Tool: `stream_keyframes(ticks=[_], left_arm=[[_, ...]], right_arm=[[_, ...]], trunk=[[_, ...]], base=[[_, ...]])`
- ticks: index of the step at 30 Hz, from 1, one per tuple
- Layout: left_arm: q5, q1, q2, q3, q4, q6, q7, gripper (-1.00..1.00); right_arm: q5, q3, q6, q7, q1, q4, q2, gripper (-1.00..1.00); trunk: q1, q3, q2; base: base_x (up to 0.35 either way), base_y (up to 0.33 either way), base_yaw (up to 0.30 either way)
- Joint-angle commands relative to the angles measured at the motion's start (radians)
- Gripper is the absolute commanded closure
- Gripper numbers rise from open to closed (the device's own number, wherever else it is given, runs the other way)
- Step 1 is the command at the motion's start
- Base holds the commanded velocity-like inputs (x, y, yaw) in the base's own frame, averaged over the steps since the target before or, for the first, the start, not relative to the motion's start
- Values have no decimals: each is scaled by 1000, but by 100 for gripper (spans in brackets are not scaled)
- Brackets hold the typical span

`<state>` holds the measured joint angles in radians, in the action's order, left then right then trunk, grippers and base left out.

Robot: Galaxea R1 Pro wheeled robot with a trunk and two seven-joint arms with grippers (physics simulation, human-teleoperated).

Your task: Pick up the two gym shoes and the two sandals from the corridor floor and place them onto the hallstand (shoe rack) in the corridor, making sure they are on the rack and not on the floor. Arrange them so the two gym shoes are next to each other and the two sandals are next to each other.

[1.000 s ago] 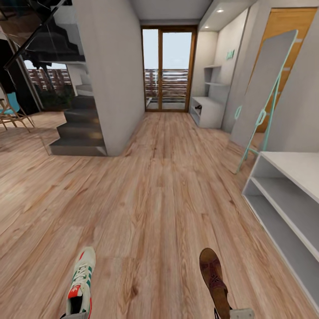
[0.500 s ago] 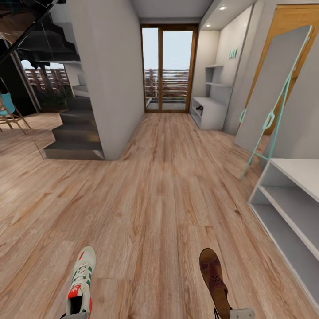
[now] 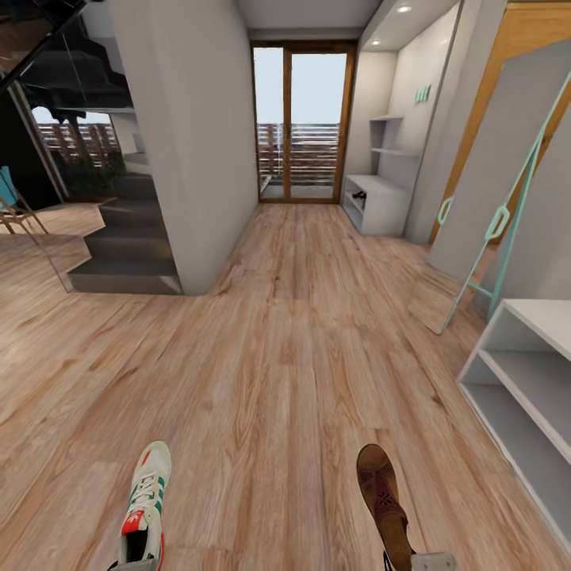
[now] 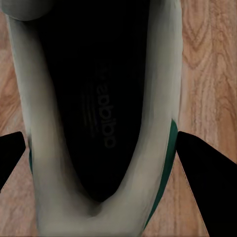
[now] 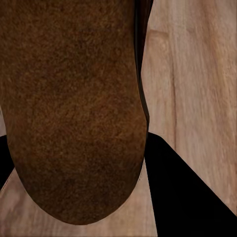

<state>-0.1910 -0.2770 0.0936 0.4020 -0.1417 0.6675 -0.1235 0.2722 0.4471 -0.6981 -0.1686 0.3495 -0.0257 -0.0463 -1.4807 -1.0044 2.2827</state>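
Carry leg under way. Left end effector clamped on a gym shoe, dark fingers either side of its heel opening. Right end effector clamped on a sandal, its tan footbed between the fingers. Both shoes ride low over the corridor floor. The shoe rack stands far down the corridor on the right, beside the glass door; something dark on its lower shelf, too small to tell. A plain white shelf unit is close on the right. Next, likely: drive up to the rack, then set both shoes on it.
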Motion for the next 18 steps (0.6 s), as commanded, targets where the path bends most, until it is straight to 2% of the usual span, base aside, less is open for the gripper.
stream_keyframes(ticks=[1,18], left_arm=[[-7,-1,0,9,1,3,-5,100],[-6,-1,0,9,1,3,-5,100]], right_arm=[[8,9,-1,-2,0,0,0,100],[8,9,-1,-2,0,0,0,100]], trunk=[[0,-1,0],[0,-1,0]], base=[[337,0,0],[337,0,0]])
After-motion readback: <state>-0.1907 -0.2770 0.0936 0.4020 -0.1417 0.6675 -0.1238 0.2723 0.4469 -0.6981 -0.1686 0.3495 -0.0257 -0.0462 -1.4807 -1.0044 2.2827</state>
